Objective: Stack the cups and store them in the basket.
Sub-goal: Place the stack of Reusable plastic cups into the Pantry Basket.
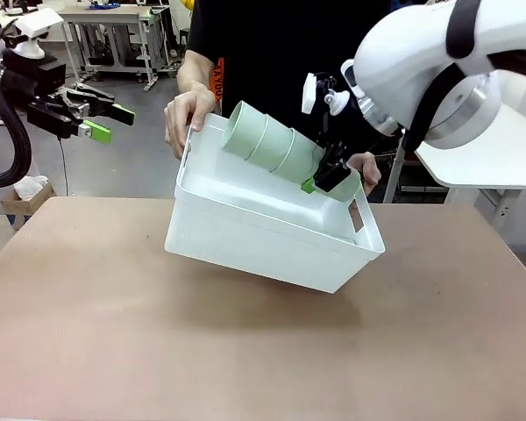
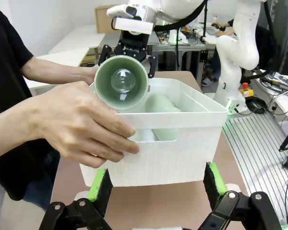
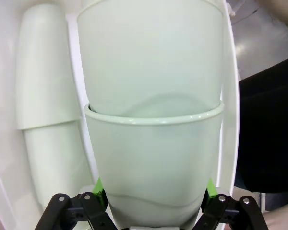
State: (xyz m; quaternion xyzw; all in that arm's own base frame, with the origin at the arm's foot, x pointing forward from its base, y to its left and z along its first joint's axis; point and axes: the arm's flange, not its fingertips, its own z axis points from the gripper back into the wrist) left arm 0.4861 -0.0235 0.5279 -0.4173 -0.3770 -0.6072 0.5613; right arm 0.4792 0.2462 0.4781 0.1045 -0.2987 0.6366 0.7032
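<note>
A person holds the white basket (image 1: 245,237) tilted above the table, one hand (image 1: 186,118) on each end. My right gripper (image 1: 327,173) is shut on the base of a stack of pale green cups (image 1: 270,143), which points slantwise over the basket's inside. In the right wrist view that stack (image 3: 153,96) sits between my green pads (image 3: 100,189). A second stack of cups (image 3: 43,96) lies inside the basket (image 3: 2,158). My left gripper (image 1: 96,118) hangs open in the air at the far left. Its view shows the basket (image 2: 182,143), the held stack's mouth (image 2: 122,86) and the lying stack (image 2: 161,112).
The brown table (image 1: 114,333) stretches in front of and beneath the raised basket. The person's hand (image 2: 81,124) grips the basket's near end in the left wrist view. A white table (image 1: 500,149) stands at the right, behind my right arm.
</note>
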